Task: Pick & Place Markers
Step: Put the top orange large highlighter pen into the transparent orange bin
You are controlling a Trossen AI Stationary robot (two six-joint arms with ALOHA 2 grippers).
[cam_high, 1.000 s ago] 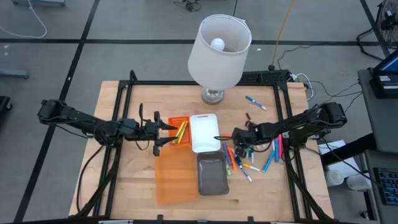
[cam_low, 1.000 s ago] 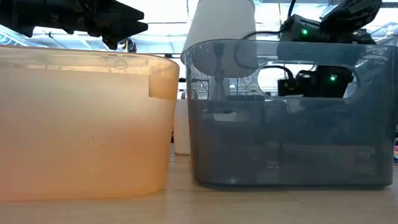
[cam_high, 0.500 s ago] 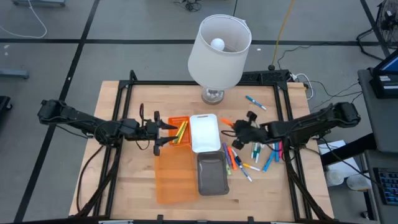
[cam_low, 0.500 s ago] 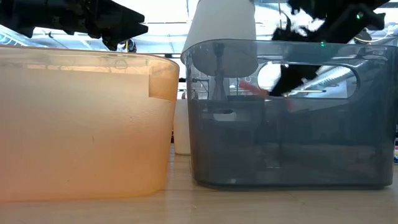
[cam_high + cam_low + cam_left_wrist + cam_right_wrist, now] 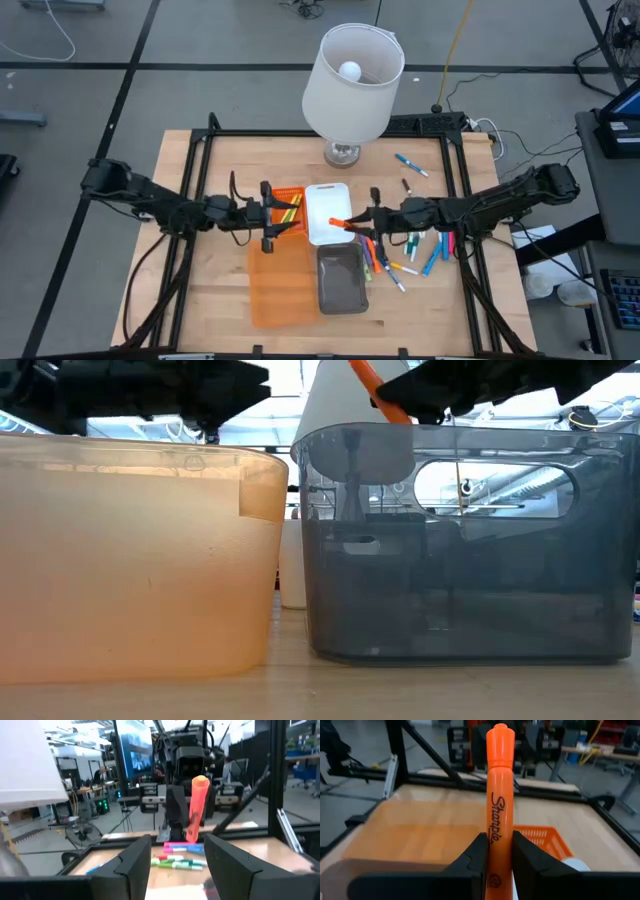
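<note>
1. Four views, taken in turn, starting from above: the right gripper (image 5: 352, 222) is clenched on an orange marker (image 5: 338, 222) that juts out over the white tray (image 5: 328, 205), toward nine o'clock from the jaws. Loose markers (image 5: 400, 262) lie on the table (image 5: 200, 290) at one to three o'clock from the grey tray (image 5: 342, 285), and one blue marker (image 5: 410, 165) lies alone near the lamp (image 5: 352, 85). The left gripper (image 5: 272, 213) hangs over the small orange basket (image 5: 290, 197), which already holds a few markers.

2. Low view: the orange marker (image 5: 378, 388) shows tilted above the rim of the grey tray (image 5: 460, 540), held under a dark gripper; the large orange tray (image 5: 140, 560) fills the nine o'clock side.

3. Left wrist view: the left gripper (image 5: 175, 857) has its fingers spread and nothing between them. Beyond it the orange marker (image 5: 196, 807) stands nearly upright in the other arm's grip, with more markers lying on the table behind.

4. Right wrist view: both fingers (image 5: 476, 855) press the barrel of the orange marker (image 5: 498, 805) near its lower end, so most of its length sticks out past them.

5. Judged from this, the marker is light, stiff and smooth-sided plastic; it will not bend, but a round barrel can roll or pivot in flat jaws. A hold nearer mid-barrel, across the long axis, would likely steady it better than this low grip.
</note>
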